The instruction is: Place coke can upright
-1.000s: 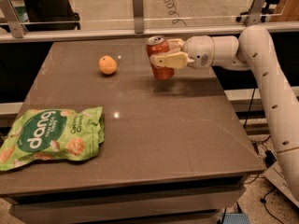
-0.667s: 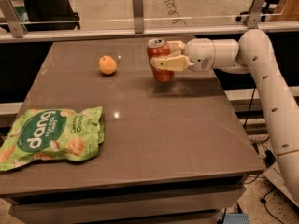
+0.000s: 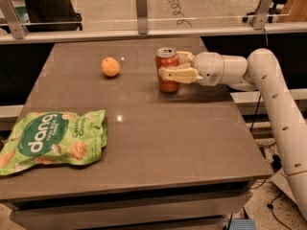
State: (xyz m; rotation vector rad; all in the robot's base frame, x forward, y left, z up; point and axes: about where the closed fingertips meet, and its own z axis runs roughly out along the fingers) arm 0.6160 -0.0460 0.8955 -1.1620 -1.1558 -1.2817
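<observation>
Gripper [image 3: 171,64]: pinching the can [image 3: 166,61] — it is standing upright on the table [image 3: 144,128].
Risk: can tipping over — if fingers are dragging it while opening.

The coke can [image 3: 166,60] stands upright between my jaws, which clasp its middle, one across the front and one behind. Red body, silver top facing up, base resting on the worktop [image 3: 158,138].

You now have the coke can [image 3: 167,71] lower: its base looks set on the table [image 3: 168,143], no longer hanging just above it. The gripper [image 3: 169,66] has dropped with it and grips the can at mid-height.
</observation>
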